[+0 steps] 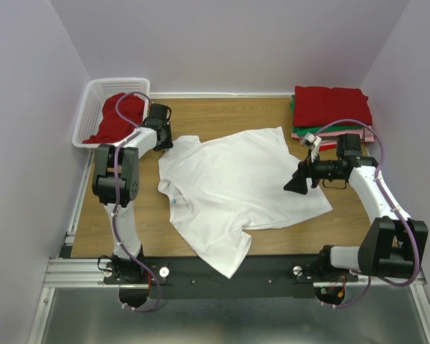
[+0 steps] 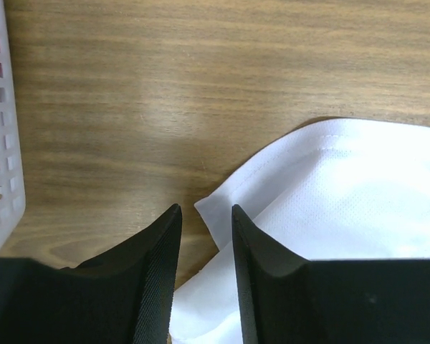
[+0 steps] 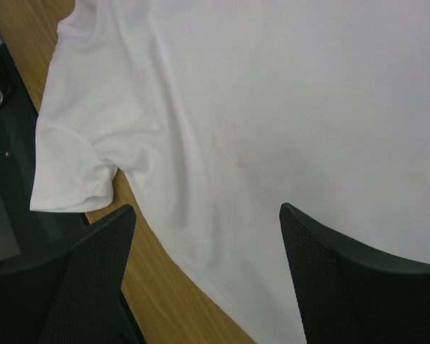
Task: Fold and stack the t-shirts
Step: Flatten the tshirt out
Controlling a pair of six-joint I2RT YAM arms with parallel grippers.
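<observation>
Wood-grain tabletop (image 1: pixel 222 115) carries everything. On the left gripper (image 2: pixel 205 211) the jaws stand narrowly parted, gripping nothing, with the far sleeve corner of the plain white cloth t-shirt (image 1: pixel 236 179) lying between their tips. On the right gripper (image 3: pixel 206 208) the jaws gape wide above the shirt's body. The shirt lies collar to the left and hem to the right. The cloth beneath the left jaws is visible.

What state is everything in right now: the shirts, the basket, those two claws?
white t-shirt: spread out flat, unfolded.
folded stack: neatly piled, red on top.
red shirt: crumpled in the basket.
left claw: partly open at a white sleeve corner.
right claw: wide open over the white t-shirt.
</observation>
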